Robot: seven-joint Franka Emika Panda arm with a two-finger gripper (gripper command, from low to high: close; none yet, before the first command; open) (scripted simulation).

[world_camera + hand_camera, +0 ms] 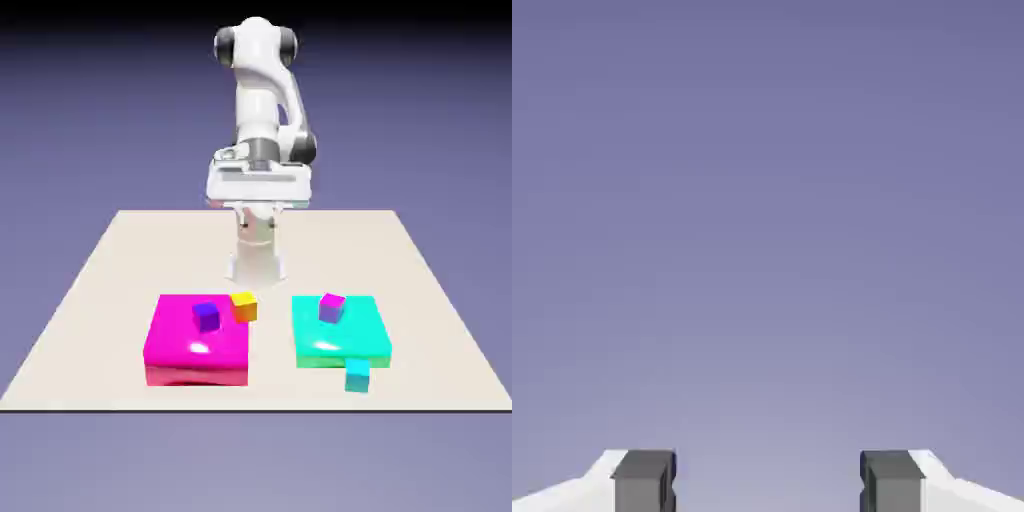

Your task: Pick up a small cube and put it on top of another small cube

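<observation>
Nearest, a cyan cube [357, 376] sits on the table [90, 330] against the cyan slab [340, 335], which carries a purple cube [331, 307]. Left, the magenta slab [195, 345] bears a blue cube [206, 317]; an orange cube [245, 306] touches its far corner. Hand view: the gripper [767, 485] holds nothing, fingers [642, 482] apart, only backdrop between.

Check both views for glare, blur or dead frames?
Exterior view: sharp, white glare patches on the magenta block and the cyan block, soft shadows under the small cubes. Hand view: no blur, only plain backdrop and both fingers apart, nothing between.
</observation>
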